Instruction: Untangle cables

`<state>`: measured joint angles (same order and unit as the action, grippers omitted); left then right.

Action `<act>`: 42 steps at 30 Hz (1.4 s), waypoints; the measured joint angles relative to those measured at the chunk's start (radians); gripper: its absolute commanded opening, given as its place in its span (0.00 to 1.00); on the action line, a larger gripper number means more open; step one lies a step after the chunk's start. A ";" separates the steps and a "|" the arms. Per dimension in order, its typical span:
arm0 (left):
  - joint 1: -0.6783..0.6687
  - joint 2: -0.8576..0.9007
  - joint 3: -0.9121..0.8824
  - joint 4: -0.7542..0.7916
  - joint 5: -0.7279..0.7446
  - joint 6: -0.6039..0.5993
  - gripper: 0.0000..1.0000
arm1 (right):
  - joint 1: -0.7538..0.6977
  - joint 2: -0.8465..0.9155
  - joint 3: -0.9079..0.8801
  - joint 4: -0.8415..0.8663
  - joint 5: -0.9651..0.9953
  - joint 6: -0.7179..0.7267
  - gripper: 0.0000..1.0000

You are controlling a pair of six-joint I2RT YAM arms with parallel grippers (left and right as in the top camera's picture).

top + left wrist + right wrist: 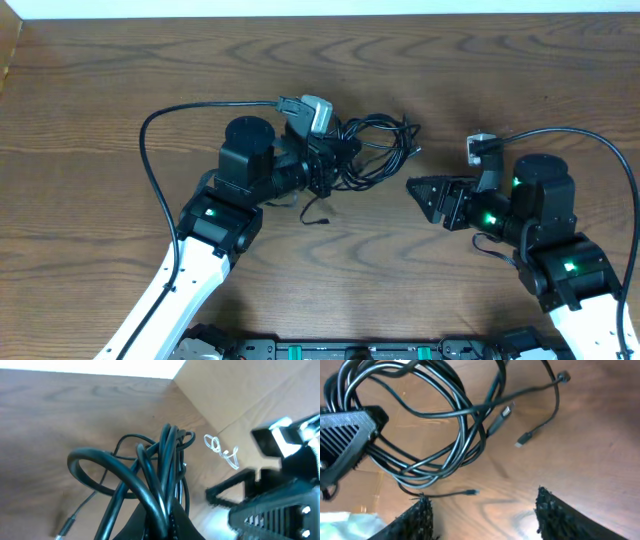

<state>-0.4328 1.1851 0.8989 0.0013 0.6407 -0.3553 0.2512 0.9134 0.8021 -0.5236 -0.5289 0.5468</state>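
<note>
wood table (100, 80), black cables (167, 455) clamped in l gripper (330, 165)

Our left arm (215, 225) stretches in from the lower left, our left gripper (333, 160) clamped tight on the cables (385, 150); our right gripper (425, 200) points toward it, fingers (560, 515) spread apart.
</note>
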 measured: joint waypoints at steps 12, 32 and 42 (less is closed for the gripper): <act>-0.022 0.000 0.000 0.000 -0.003 -0.272 0.08 | 0.091 0.163 0.000 0.158 -0.008 0.301 0.24; -0.068 0.019 -0.001 -0.036 0.001 -0.313 0.23 | 0.070 0.260 0.010 0.024 0.378 0.269 0.01; -0.058 0.014 -0.001 -0.027 -0.117 -0.310 0.23 | 0.024 0.270 0.006 -0.067 0.484 0.167 0.01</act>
<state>-0.4911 1.1995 0.8982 -0.0257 0.5236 -0.6655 0.2756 1.1839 0.8085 -0.5907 -0.0444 0.7139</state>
